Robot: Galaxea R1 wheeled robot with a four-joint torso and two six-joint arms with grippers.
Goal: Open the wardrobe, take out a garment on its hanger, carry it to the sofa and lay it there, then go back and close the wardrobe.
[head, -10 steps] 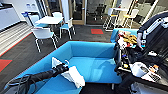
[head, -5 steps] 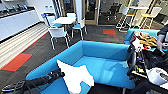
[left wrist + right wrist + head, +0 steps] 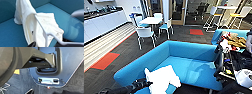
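Holding the hanger (image 3: 50,34), the left gripper (image 3: 144,83) reaches in over the near edge of the sofa (image 3: 189,53); its fingers appear closed on the hanger, though the grip itself is hard to see. From the hanger the garment (image 3: 162,80) hangs down and spreads on the blue seat near the left end of the sofa, partly resting already. I judge it is held low so the cloth can settle flat. For the right gripper I cannot tell the state. White chairs (image 3: 144,33) stand behind the sofa.
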